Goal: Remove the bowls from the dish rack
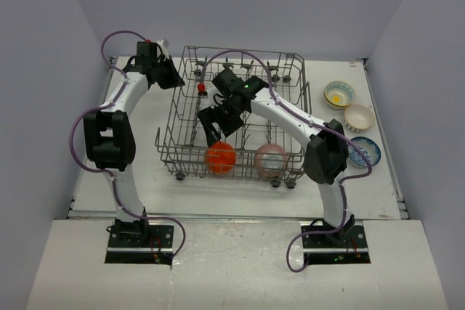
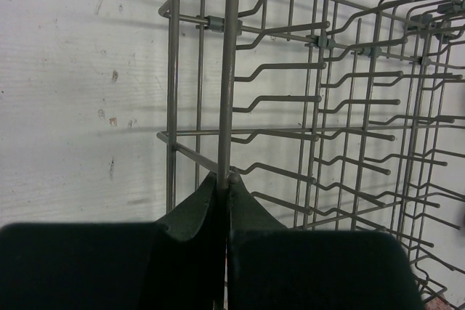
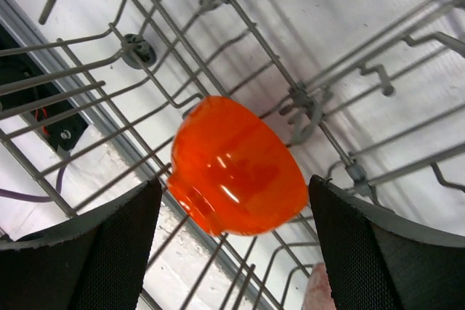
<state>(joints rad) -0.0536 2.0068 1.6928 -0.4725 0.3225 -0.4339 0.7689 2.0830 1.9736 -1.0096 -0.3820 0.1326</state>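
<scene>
- We see the left arm (image 1: 109, 139) stretched to the far left corner of the dish rack (image 1: 243, 168). The left hand (image 2: 227, 179) is clamped tight on the top rim wire there.
- The right arm (image 1: 325, 154) bends over the rack and angles down inside it. The right hand (image 3: 232, 201) is spread wide, with a finger on either side of the orange bowl (image 3: 236, 168). We see gaps on both sides, and it holds nothing.
- The orange bowl lies tipped among the wires near the rack's front, with the pink bowl (image 1: 271, 160) just beside it.
- On the tabletop (image 1: 240, 197), right of the rack, sit a yellow-marked bowl (image 1: 339, 94), a cream bowl (image 1: 359, 117) and a blue patterned bowl (image 1: 363, 152).
</scene>
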